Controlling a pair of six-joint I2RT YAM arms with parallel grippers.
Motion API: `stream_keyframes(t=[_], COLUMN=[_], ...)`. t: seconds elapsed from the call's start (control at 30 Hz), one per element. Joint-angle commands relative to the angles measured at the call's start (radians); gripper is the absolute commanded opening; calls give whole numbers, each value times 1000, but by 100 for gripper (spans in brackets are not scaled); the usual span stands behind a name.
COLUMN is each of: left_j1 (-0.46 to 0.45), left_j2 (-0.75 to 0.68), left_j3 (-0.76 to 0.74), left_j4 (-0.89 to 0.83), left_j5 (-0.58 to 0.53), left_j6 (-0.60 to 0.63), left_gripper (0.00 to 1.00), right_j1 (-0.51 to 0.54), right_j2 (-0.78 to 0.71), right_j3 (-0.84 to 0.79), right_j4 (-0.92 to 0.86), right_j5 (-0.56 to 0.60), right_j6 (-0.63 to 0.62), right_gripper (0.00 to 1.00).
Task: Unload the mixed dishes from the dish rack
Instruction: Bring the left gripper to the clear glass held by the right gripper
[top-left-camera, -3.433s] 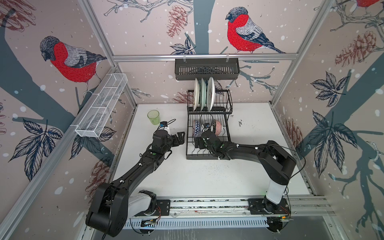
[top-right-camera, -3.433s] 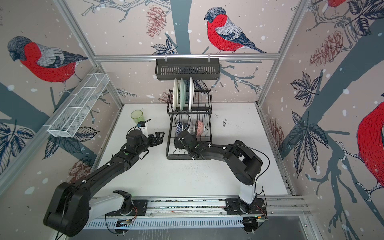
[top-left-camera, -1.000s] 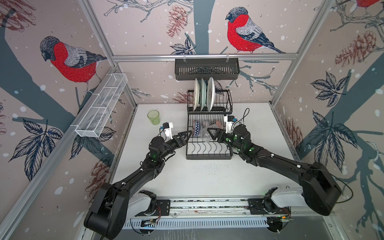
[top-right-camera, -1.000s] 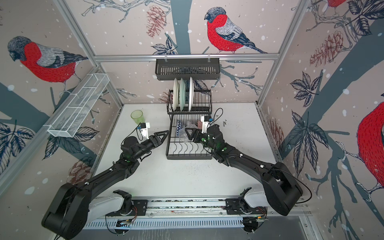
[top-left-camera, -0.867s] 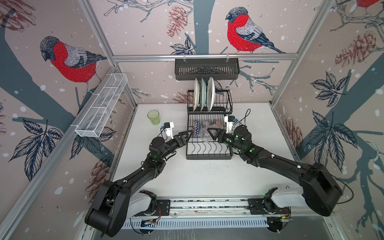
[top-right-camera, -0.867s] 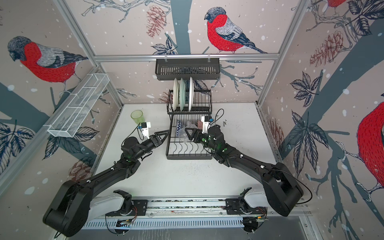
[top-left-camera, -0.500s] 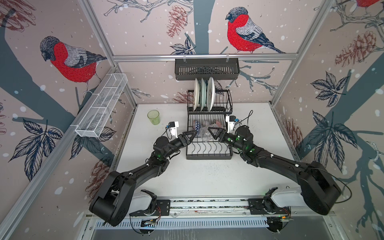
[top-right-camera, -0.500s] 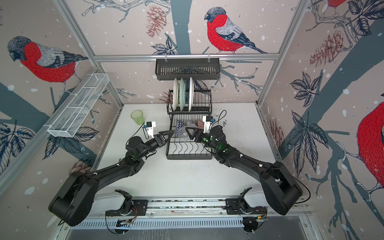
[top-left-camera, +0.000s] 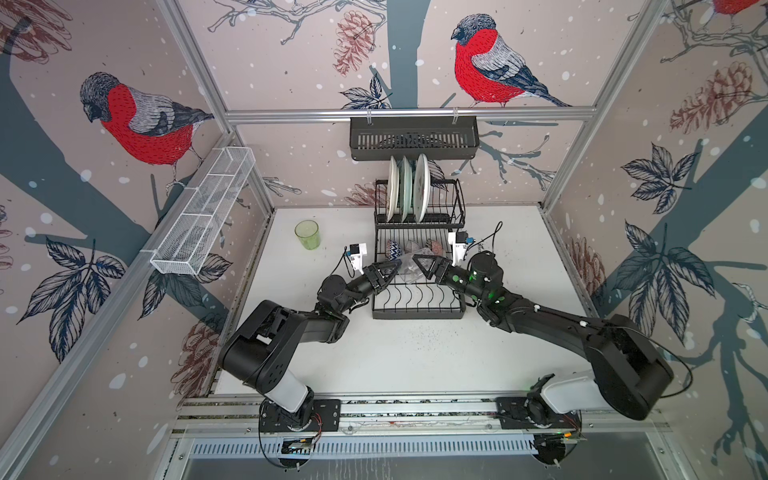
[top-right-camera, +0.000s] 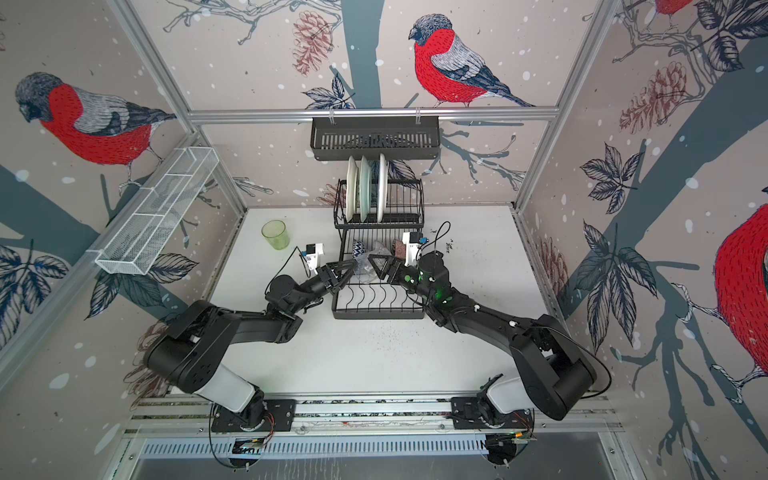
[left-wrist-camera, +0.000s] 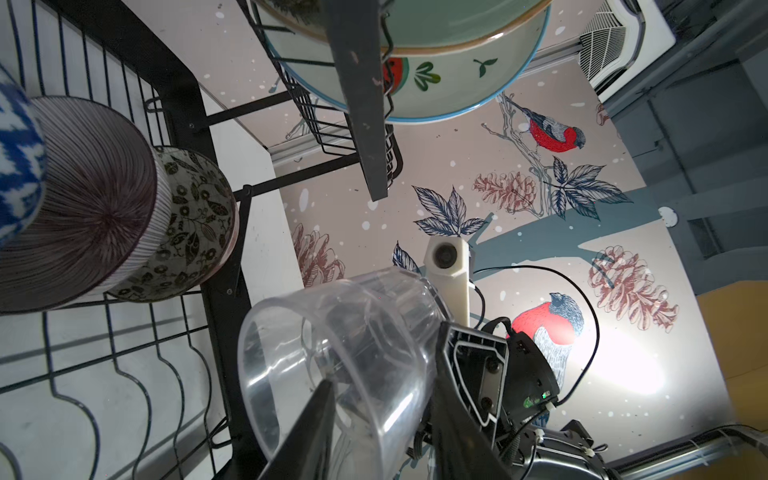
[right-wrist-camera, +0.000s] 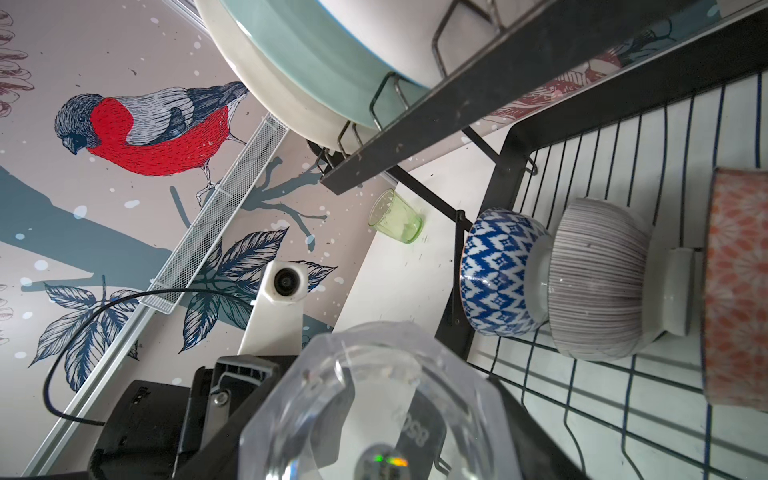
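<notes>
The clear tumbler hangs on its side above the dish rack's lower grid. My right gripper is shut on its base. My left gripper meets it from the left. One finger is inside the open rim and the other lies against the outer wall, with a gap still between finger and wall. Three bowls lean in a row at the back of the grid. Three plates stand in the upper holder. The green tumbler stands upright on the table, left of the rack.
A black slotted basket hangs on the back rail just above the plates. A long white mesh basket runs along the left wall. The white table spreads in front of the rack, between both arms.
My left gripper has reached right to the tumbler's rim and its jaws have narrowed around the wall. My right gripper has lifted the tumbler off the grid.
</notes>
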Motion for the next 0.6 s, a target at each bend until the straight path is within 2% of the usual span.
stream_keyframes(t=[0.0, 0.07, 0.27, 0.3, 0.4, 0.57], left_j1=[-7, -15, -37, -39, -41, -41], left_j2=[73, 113, 96, 90, 83, 85], left_j3=[13, 21, 32, 37, 44, 43], left_j4=[285, 330, 289, 269, 218, 206], left_j5=[26, 30, 21, 24, 28, 28], left_j6=[-138, -174, -132, -124, -103, -101], left_gripper=[32, 29, 24, 21, 0, 0], right_j1=[-1, -1, 0, 1, 6, 6], right_j2=[10, 16, 31, 33, 44, 48], right_j3=[-2, 0, 5, 7, 15, 15], right_j4=[86, 85, 79, 80, 77, 77], right_j5=[-31, -33, -38, -39, -43, -40], right_j6=[23, 26, 24, 22, 17, 16], right_gripper=[72, 71, 71, 71, 72, 83])
